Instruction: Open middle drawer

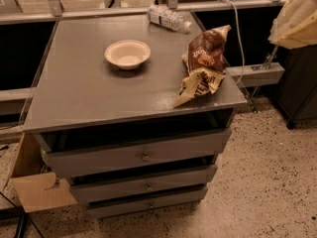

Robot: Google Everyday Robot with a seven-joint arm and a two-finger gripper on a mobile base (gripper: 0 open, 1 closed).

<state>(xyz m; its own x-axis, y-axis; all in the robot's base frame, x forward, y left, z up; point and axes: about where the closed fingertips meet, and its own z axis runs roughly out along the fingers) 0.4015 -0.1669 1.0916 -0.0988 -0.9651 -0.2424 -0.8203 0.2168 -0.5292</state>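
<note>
Status: not started, by my read. Middle drawer (124, 188) sits in the stack under the front edge of the bench (79, 95), second front down, between the larger top drawer (99, 158) and the smaller bottom drawer (168, 200). Its knob (147, 186) is untouched. The front does not look pulled out past its neighbours; dark gaps show above each front, so I can't rule out that it's cracked slightly open.

Claw (296, 15) is up past the far right corner of the bench, cream-coloured and partly cut off by the picture edge. Apart or together: cannot tell. It holds nothing that I can see.

Relative position: the drawer is well apart from the claw, low at the front side while the claw is high off the far right. All of the job is left: the approach, the grip on the knob and the pull.

On the bench:
- bowl (128, 53) mid-top
- bottle (168, 18) at the far edge
- snack bag (204, 63) along the right edge, its lower end near the front right corner, above the drawer fronts
</note>
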